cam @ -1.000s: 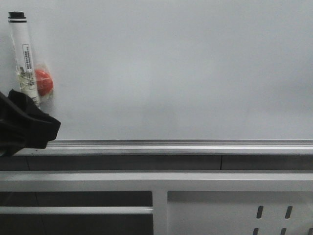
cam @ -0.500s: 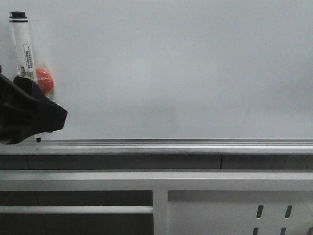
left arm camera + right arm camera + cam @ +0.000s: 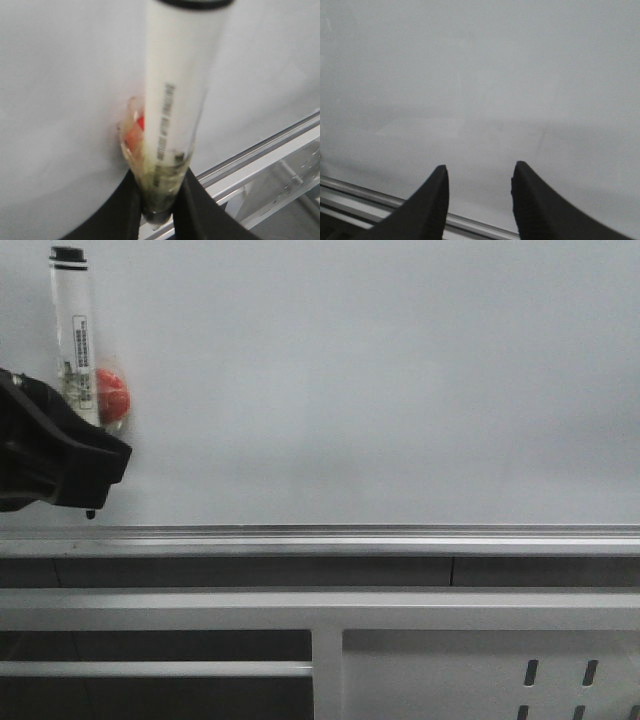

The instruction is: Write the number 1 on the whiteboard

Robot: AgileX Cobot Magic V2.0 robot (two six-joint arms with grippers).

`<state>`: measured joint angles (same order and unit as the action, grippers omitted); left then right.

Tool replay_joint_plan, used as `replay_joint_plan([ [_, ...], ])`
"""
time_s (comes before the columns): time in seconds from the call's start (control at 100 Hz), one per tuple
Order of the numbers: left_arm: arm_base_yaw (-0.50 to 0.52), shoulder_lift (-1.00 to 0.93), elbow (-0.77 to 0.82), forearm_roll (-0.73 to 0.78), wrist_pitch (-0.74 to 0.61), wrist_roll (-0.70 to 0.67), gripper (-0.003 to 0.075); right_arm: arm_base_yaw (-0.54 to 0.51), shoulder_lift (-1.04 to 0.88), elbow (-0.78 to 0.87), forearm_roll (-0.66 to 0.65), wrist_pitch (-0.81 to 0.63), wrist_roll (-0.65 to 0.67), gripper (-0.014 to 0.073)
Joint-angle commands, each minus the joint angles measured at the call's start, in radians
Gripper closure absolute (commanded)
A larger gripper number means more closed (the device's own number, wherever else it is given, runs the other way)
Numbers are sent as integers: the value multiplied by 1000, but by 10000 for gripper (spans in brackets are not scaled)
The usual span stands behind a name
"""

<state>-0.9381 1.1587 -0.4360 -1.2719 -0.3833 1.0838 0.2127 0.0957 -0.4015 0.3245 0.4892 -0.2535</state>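
My left tool (image 3: 70,465) is clamped on a white marker pen (image 3: 75,330), low at the left edge of the whiteboard (image 3: 380,380). I hold the pen by its lower end, so most of the barrel stands up above my fingers (image 3: 197,207), nearly upright, its printed label facing out. In the front view a small dark point shows just under the tool, close above the silver rail (image 3: 400,537) along the board's lower edge; I take that for the tip, pointed down so I can press it to the surface. Whether it touches the board yet I cannot tell.

A red blob in a clear wrapping (image 3: 112,395) sits just beside the barrel. I cannot tell what it is, or whether it is fixed to the pen.

My right tool (image 3: 479,197) hangs in front of the board with its fingers apart and nothing between them. It has no part in the writing, I judge, and stays out of the way.

No stroke of the number 1 is on the board; the surface is bare in every view. I judge the writing not yet begun. Below the rail runs a grey metal frame with slots (image 3: 555,675).
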Motion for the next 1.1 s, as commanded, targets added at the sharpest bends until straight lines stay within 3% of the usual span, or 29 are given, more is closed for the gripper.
replay_joint_plan([
  [0.0,-23,-45,-37,42,-15,69,740,-4,22,-54,63,-14,-59,328],
  [0.14,-105,-98,-40,58,34,187,740,-4,25,-89,342,100,-391,328],
  [0.26,-180,-127,-56,69,111,293,740,-4,69,-107,572,221,-598,328],
  [0.53,-246,-127,-102,79,249,350,740,-4,250,-186,805,351,-909,328],
  [0.63,-246,-127,-113,87,278,351,740,-2,330,-216,860,446,-970,328],
  [0.84,-246,-100,-113,129,334,351,740,26,451,-262,971,477,-1049,328],
  [1.09,-246,-20,-142,172,400,351,740,84,553,-300,969,488,-1106,328],
])
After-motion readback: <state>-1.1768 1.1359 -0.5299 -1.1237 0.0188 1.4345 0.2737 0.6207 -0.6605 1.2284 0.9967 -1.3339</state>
